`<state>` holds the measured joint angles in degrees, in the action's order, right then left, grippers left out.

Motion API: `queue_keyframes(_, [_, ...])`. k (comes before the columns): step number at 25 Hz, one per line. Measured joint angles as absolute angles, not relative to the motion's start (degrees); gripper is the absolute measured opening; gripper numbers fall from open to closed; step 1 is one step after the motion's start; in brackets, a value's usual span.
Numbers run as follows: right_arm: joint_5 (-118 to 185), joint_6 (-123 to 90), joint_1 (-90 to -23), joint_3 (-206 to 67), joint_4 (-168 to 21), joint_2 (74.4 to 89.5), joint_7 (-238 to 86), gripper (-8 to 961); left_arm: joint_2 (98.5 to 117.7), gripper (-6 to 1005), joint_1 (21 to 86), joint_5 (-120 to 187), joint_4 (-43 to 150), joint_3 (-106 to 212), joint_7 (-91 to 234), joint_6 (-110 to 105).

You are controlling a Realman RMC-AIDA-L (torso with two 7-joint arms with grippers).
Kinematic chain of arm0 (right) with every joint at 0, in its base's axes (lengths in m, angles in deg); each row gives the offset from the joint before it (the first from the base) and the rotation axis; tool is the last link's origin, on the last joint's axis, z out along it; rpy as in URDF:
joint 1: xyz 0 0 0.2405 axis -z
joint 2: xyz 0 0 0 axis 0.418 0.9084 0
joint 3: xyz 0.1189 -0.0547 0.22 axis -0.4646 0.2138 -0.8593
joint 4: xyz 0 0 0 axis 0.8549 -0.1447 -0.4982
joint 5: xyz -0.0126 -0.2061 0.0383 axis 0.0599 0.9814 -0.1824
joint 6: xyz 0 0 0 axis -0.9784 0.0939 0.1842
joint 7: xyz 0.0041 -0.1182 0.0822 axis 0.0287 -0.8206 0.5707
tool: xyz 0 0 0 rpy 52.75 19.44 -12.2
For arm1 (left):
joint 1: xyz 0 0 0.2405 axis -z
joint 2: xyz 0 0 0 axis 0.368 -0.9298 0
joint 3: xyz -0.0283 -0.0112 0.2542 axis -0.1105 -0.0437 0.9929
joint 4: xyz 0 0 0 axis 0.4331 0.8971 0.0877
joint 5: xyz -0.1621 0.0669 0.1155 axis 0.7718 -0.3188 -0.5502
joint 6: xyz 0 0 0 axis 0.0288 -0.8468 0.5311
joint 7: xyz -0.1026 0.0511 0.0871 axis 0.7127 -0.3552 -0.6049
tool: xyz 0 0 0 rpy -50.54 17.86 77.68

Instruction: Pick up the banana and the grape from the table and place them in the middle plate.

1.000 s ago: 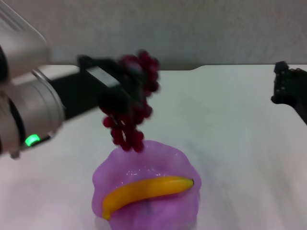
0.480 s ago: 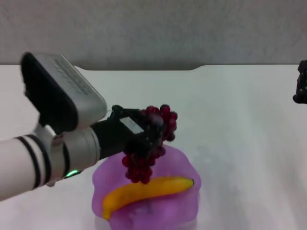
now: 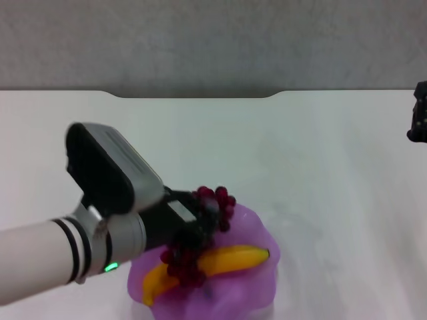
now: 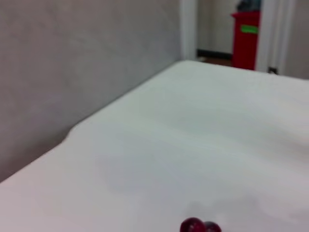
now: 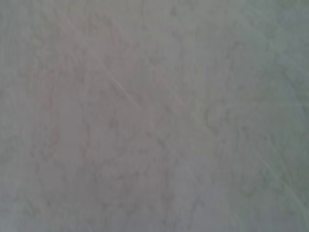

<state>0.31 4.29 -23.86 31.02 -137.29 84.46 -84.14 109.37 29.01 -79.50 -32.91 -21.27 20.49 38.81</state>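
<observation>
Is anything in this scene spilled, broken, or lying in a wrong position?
Nothing stands out. The banana lies in the purple plate, and the left gripper holds the grapes low over the plate, across the banana. The table shows no spill. The right gripper is at the table's right edge.

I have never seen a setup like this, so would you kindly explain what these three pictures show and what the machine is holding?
This is a two-armed robot. The head camera looks down on a white table. Its left gripper holds a bunch of dark red grapes over a purple scalloped plate, where a banana already lies; the grapes hang across the banana. The right gripper is parked at the table's far right edge. The left wrist camera sees the tabletop, a grey wall and a few grapes. The right wrist camera shows only a plain grey surface.
</observation>
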Motion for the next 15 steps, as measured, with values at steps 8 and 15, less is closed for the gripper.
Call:
queue_keyframes(8, [0.3, 4.6, -23.7, 31.0, -137.3, 84.53, -84.3, 17, 109.33, 255, 28.7, -79.6, -33.6, -18.9, 17.9, 38.9])
queue_keyframes(15, [0.3, 4.6, -23.7, 30.9, -137.4, 84.55, -84.2, 17, 109.38, 313, 28.5, -79.4, -34.9, -18.8, 17.8, 39.0])
